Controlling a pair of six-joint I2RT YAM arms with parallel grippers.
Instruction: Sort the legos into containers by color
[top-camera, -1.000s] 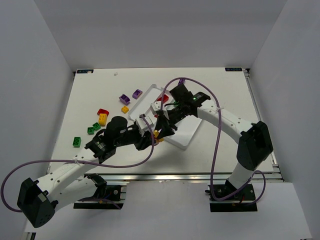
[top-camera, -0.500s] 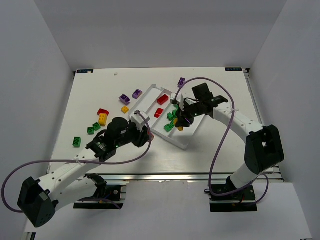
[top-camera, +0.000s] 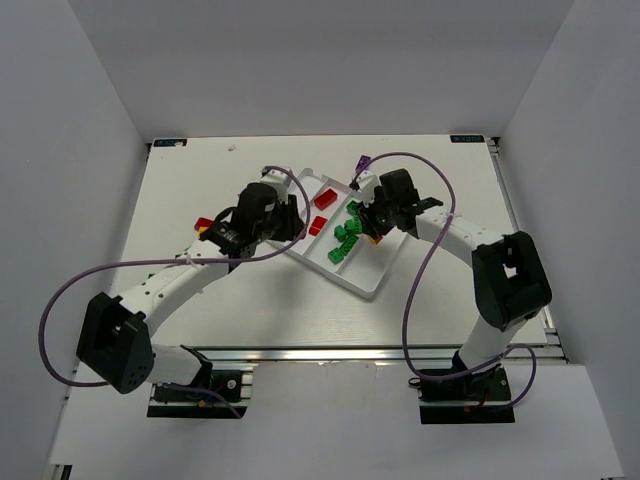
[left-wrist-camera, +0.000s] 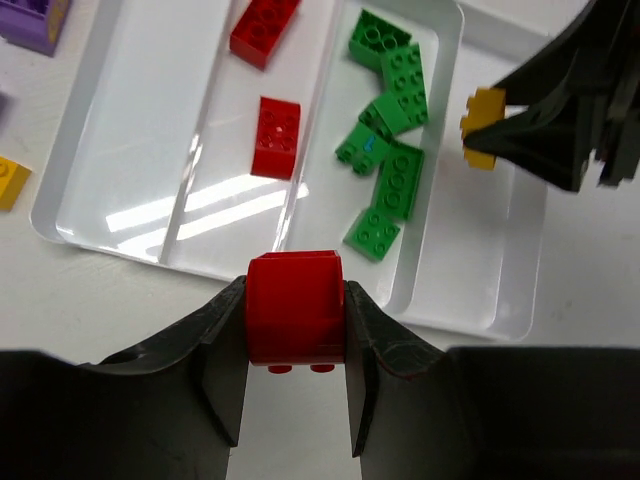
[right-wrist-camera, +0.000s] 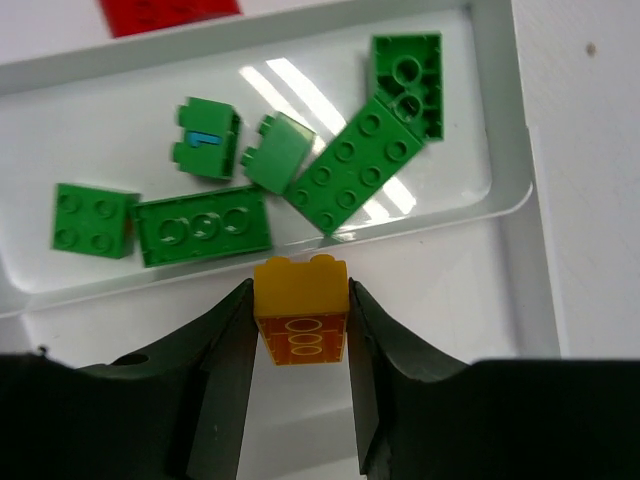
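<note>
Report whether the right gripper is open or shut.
Shut on a yellow lego: the right gripper pinches it by both sides, seen in the wrist view.

Six green bricks (right-wrist-camera: 360, 165) are lying just ahead of the right hand (right-wrist-camera: 300, 322), and two red bricks (left-wrist-camera: 275, 137) ahead of the left hand (left-wrist-camera: 295, 322), all inside one white tray (left-wrist-camera: 130, 120) showing four compartments. The left hand is gripping one further red brick (left-wrist-camera: 294, 295), the right hand one yellow brick (right-wrist-camera: 300, 290).
</note>
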